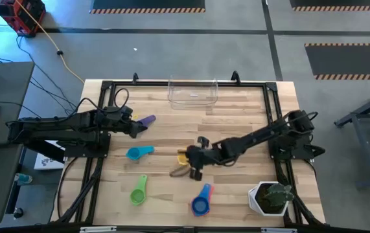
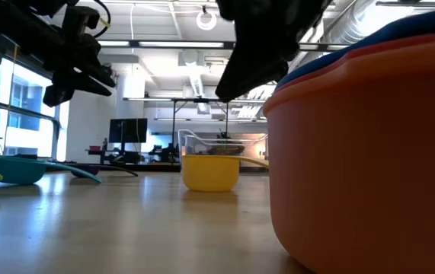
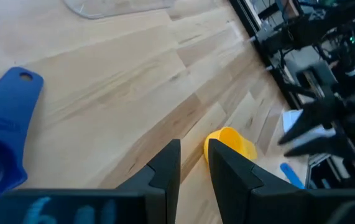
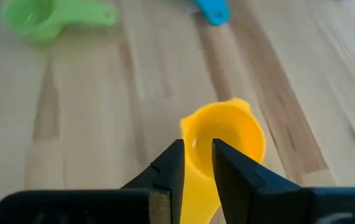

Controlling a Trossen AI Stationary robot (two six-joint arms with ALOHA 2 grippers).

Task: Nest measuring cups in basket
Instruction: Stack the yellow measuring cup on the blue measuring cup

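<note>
Across the wooden table [image 1: 236,116] you see the cups spread out: the purple cup [image 1: 146,121] lies at the left, just beside the left gripper [image 1: 135,129]; the light blue cup [image 1: 138,153] lies nearer the front, the green cup [image 1: 138,191] closer still to the front edge, and the blue cup [image 1: 201,200] at front centre with an orange rim showing beneath it (the low view shows this stack close up as an orange cup [image 2: 362,152] with a blue and a red band on top). At the front right corner stands a white pot with a green plant [image 1: 270,197], well apart from the cups. Your basket [image 1: 192,91] sits at the far edge, centre, and appears to hold no cup. No object lies on the bare wood between the yellow cup [image 4: 224,140] and the basket.

Your right gripper [image 4: 197,165] is at mid-table over the yellow cup. Its fingers stand a narrow gap apart with nothing between them. In the low view the cup rests on the table.

Your left gripper hovers near the purple cup, its fingers [image 3: 165,168] narrowly parted with nothing between them.
</note>
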